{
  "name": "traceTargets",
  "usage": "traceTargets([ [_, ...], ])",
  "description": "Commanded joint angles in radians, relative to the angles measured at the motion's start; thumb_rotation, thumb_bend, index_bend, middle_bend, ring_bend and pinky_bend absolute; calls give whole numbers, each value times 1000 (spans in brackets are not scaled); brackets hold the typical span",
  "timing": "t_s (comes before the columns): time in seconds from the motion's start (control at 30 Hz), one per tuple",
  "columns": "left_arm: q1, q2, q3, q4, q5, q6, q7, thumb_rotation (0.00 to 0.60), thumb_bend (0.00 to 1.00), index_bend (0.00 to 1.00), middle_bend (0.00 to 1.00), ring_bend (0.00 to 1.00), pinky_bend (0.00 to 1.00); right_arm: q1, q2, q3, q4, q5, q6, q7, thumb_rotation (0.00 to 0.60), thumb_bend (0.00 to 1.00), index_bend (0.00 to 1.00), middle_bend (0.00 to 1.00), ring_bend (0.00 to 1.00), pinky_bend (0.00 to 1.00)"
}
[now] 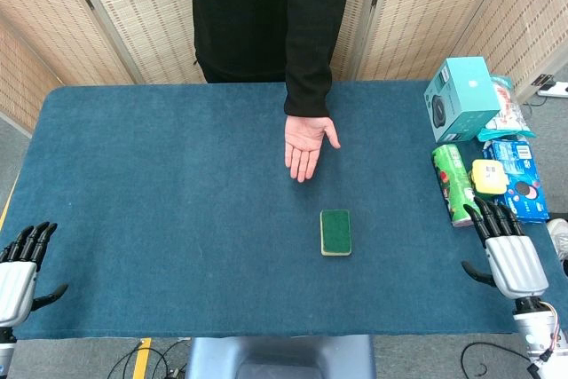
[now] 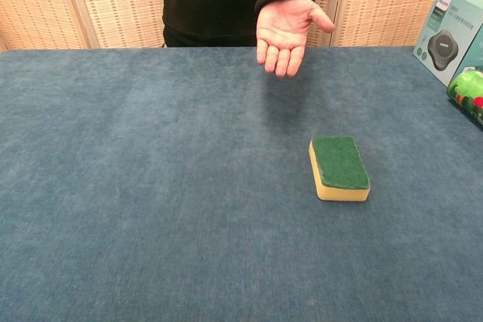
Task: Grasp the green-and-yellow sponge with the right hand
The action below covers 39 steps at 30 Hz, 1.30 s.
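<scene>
The green-and-yellow sponge (image 1: 335, 232) (image 2: 339, 167) lies flat on the blue table, green side up, a little right of centre. My right hand (image 1: 508, 250) hovers at the front right edge of the table, well to the right of the sponge, fingers straight and apart, holding nothing. At the front left corner my left hand (image 1: 21, 270) is likewise open and empty. Neither hand shows in the chest view.
A person in black stands at the far edge with an open palm (image 1: 308, 146) (image 2: 285, 30) held out over the table behind the sponge. At the right edge sit a teal box (image 1: 460, 98) (image 2: 448, 32), a green can (image 1: 455, 185), a yellow item (image 1: 487, 176) and blue snack packs (image 1: 518, 177).
</scene>
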Motion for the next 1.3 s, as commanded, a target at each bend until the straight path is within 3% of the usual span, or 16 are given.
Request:
traceTargets([
  [0.03,-1,-3,1,-1,-2,-4,5,600,201,0,105,110,247,1,1,-2,0,0,-4,3,600,144,0,0,0,0],
  [0.13,-10,-7,-2,1,-9,-20,7,600,201,0,105,110,247,15,6,-10,7,-22,-24,32,600,143,0,0,0,0],
  [0.37,-41,-18,-34,27,-85,-85,2,600,201,0,105,110,247,176,95,-91,33,-258,-208,199,600,158,0,0,0,0],
  [0.57,-45,-26,-67,43,-158,-97,-5,600,201,0,105,110,247,317,131,-85,17,-331,-343,214,600,171,0,0,0,0],
  [0.87,-43,-6,-87,47,-222,-124,-58,600,201,0,105,110,247,433,-15,-75,122,-303,-468,296,600,172,0,0,0,0],
  [1.3,-31,50,-102,66,-226,-131,-211,600,201,0,105,110,247,562,-199,-48,222,-246,-589,260,600,176,0,0,0,0],
])
